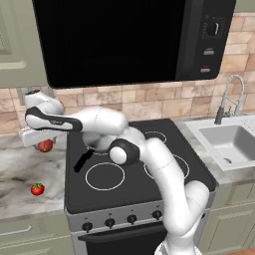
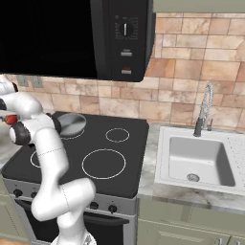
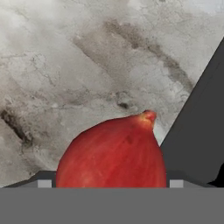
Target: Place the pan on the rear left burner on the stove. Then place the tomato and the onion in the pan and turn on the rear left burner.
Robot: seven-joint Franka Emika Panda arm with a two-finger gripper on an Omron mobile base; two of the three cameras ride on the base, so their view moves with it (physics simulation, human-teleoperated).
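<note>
Pincer (image 3: 111, 186) open, fingertips either side of the onion (image 3: 113, 153) on counter (image 3: 65, 65)

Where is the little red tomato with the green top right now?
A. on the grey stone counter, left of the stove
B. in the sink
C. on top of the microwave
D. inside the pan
A. The tomato lies on the counter to the left of the stove, apart from the pan.

one pan (image 2: 72, 124), one tomato (image 1: 37, 189), one onion (image 1: 45, 145)
</note>
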